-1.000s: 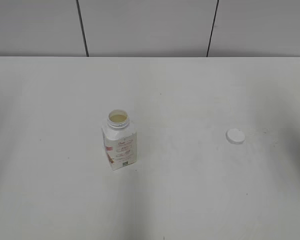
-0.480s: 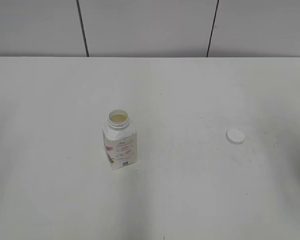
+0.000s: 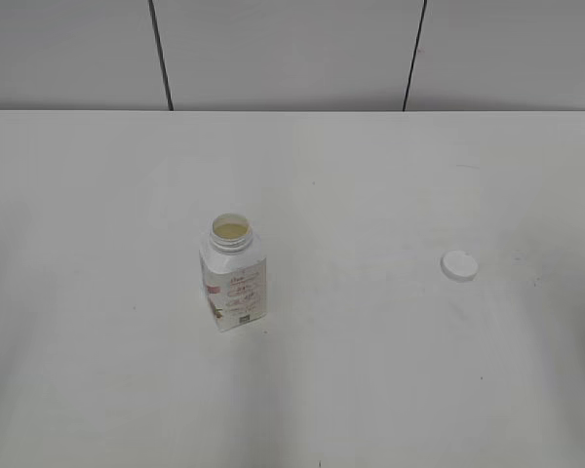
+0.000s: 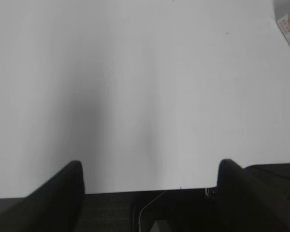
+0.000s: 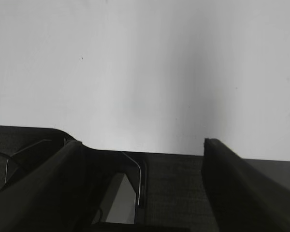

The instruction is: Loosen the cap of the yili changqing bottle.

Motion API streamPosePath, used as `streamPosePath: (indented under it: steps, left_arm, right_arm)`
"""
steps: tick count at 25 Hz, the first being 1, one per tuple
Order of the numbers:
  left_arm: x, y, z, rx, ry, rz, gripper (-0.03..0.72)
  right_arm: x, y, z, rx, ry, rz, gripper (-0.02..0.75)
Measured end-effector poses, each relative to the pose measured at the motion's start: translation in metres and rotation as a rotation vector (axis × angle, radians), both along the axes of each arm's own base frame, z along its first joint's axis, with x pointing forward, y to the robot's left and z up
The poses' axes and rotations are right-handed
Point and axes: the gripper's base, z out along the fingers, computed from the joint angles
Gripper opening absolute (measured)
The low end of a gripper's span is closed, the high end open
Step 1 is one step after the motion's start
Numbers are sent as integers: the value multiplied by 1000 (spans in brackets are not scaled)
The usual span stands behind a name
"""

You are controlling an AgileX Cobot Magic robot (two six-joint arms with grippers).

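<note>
The left gripper hangs over the near edge of the white table, its two dark fingers spread wide with nothing between them. The right gripper sits likewise at the table edge, fingers parted and empty. The yili changqing bottle stands upright left of the table's centre, its neck open and pale liquid visible inside. The cap lies flat on the table well apart to the bottle's right.
</note>
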Motion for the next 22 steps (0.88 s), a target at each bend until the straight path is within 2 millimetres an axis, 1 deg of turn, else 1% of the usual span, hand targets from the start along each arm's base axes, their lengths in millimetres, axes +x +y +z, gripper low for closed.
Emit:
streamPosePath:
  steps: [2,6,14,16,18,22]
  left_arm:
    - [-1,0,1,1,-16,1,515]
    - [-4,0,2,2,-37,5,512]
    - [-16,-2,7,9,-114,7,505]
    - [-26,-3,11,18,-183,7,501]
    - [-34,-4,13,24,-231,7,501]
    - [-46,-5,16,33,-305,7,499]
  right_arm:
    - [-9,0,4,2,-59,-1,594]
    - [-15,-1,10,5,-148,-7,593]
    - [-21,-1,14,14,-187,-21,592]
    - [-24,-1,14,14,-189,-23,592]
    - [-28,-1,9,14,-189,-23,592]
    - [-37,-3,-10,0,-167,-25,592]
